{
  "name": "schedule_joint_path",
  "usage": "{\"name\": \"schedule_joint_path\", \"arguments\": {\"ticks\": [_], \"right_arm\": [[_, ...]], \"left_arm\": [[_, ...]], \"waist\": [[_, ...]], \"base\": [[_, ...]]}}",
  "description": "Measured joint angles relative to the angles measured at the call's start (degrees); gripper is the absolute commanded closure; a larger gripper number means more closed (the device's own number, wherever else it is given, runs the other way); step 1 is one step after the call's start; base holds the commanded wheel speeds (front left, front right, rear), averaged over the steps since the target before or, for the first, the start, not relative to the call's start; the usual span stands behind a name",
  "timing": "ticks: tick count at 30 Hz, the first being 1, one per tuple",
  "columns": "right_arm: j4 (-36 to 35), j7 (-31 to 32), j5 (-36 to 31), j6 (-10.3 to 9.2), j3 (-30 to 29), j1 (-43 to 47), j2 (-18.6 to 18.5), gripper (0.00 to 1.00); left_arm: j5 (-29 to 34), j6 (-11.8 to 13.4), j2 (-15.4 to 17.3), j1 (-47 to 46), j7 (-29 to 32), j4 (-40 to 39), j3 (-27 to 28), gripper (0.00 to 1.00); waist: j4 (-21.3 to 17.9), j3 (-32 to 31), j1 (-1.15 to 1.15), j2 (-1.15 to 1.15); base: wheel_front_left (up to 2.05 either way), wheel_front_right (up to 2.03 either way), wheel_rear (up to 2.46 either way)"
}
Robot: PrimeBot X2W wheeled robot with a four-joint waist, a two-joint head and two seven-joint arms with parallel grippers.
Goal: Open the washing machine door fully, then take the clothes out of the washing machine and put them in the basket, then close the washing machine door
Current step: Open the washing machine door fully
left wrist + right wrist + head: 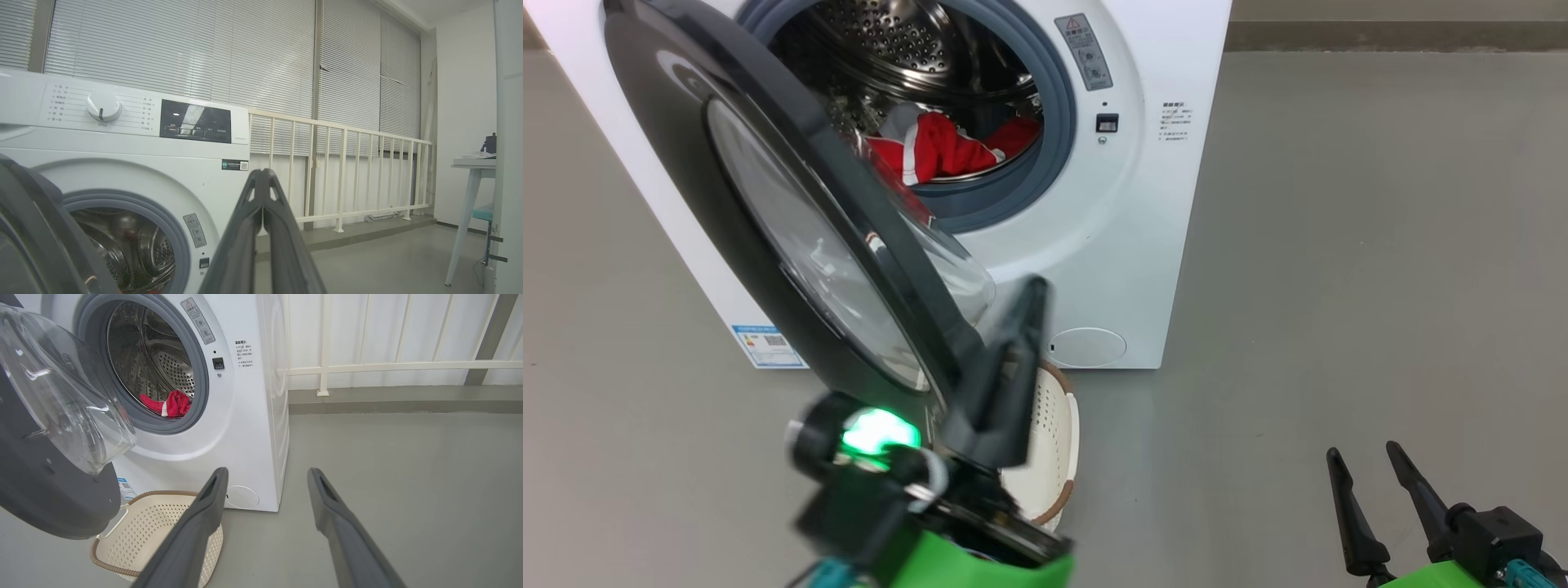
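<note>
Standing partway open, the washing machine door [792,245] hangs from the hinge on the left side of the washing machine [1127,245]. Its black outer face is turned away from the machine front, and its clear glass bowl bulges back toward the drum opening. From the head view the door shows nearly edge-on, and its rim slants from the machine's upper left down to a point just in front of the round flap.

The clothes [939,147] lie in the bottom of the drum, close behind the gasket. They are a red heap with white trim.

The basket [1054,433] sits upright on the floor right in front of the machine, below the door's lower edge and partly hidden by it. Its visible side runs outward from the machine front.

The left gripper [1036,286] has its fingers pressed together on nothing. They point forward and upward beside the door's lower rim; contact cannot be told. The right gripper [1362,449] is spread wide and empty. It is well above the floor, off the machine's right front corner, pointing toward it.
</note>
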Motion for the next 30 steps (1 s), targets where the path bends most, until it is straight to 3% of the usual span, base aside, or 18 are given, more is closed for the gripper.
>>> {"name": "schedule_joint_path", "arguments": {"ticks": [5, 11, 20, 30], "right_arm": [[0.54, -0.08, 0.13, 0.0, 0.12, -0.02, 0.0, 0.0], [0.65, -0.24, 0.13, 0.0, 0.23, -0.05, 0.0, 0.0], [0.96, -0.25, 0.24, 0.0, 0.33, -0.49, 0.0, 0.0], [1.33, -0.32, 0.43, 0.0, 0.38, -1.04, -0.01, 0.0]], "left_arm": [[-3.88, -0.11, 0.09, 0.05, 3.25, 4.92, -6.35, 1.0], [-7.84, 0.11, 0.2, 0.38, 6.77, 13.05, -9.58, 1.0], [-8.39, 3.58, 0.3, 0.21, 5.19, 25.09, -7.79, 1.0], [-9.21, 4.14, 0.26, -2.22, 1.65, 31.71, -5.49, 1.0]], "waist": [[-0.33, -0.01, 0.0, 0.0], [-0.68, 0.17, 0.0, 0.0], [-1.2, 0.6, 0.0, 0.0], [-1.18, 0.75, 0.0, 0.0]], "base": [[0.0, 0.0, 0.0], [0.0, 0.0, 0.0], [0.0, 0.0, 0.0], [0.0, 0.0, 0.0]]}}
